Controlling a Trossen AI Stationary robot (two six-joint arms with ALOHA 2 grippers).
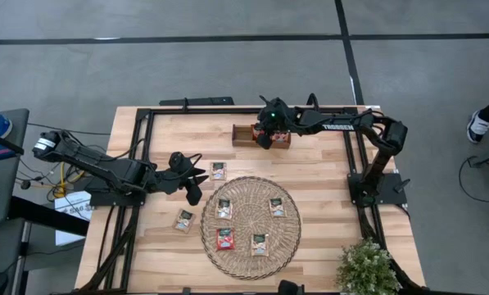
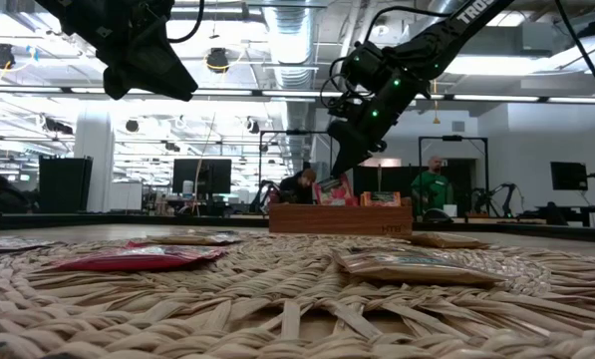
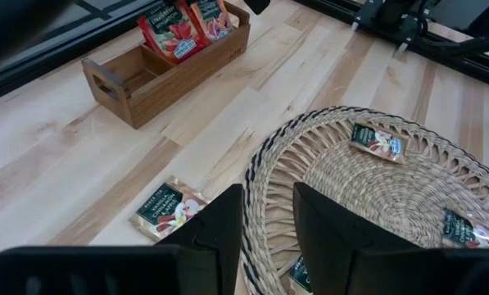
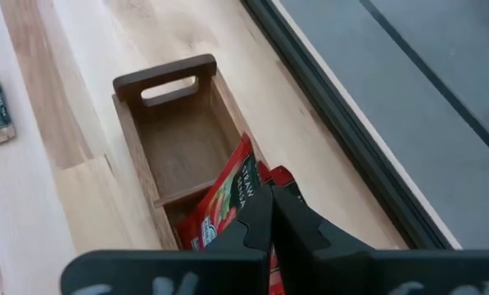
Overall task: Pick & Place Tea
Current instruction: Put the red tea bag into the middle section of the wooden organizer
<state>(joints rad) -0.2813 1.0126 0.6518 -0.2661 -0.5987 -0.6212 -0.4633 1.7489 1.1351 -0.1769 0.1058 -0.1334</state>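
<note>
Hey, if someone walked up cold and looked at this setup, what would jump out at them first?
Probably the big round woven mat at the table's near middle, with four tea sachets lying on it and two more on the bare wood beside it. Next, the right end effector, shut on a red sachet in the wooden tray at the far edge.

You have four sachets lying flat on the woven mat (image 1: 287, 238): cream ones (image 1: 224, 208) (image 1: 277, 207) (image 1: 260, 244) and a red one (image 1: 225, 238). Two more cream sachets lie on the bare worktop (image 1: 326, 172), one (image 1: 219, 170) just beyond the mat's rim, one (image 1: 183, 220) just beside it on the left arm's side. Red-orange sachets (image 4: 228, 205) stand tilted in the wooden tray (image 4: 146, 156), beside an empty end compartment.
</note>
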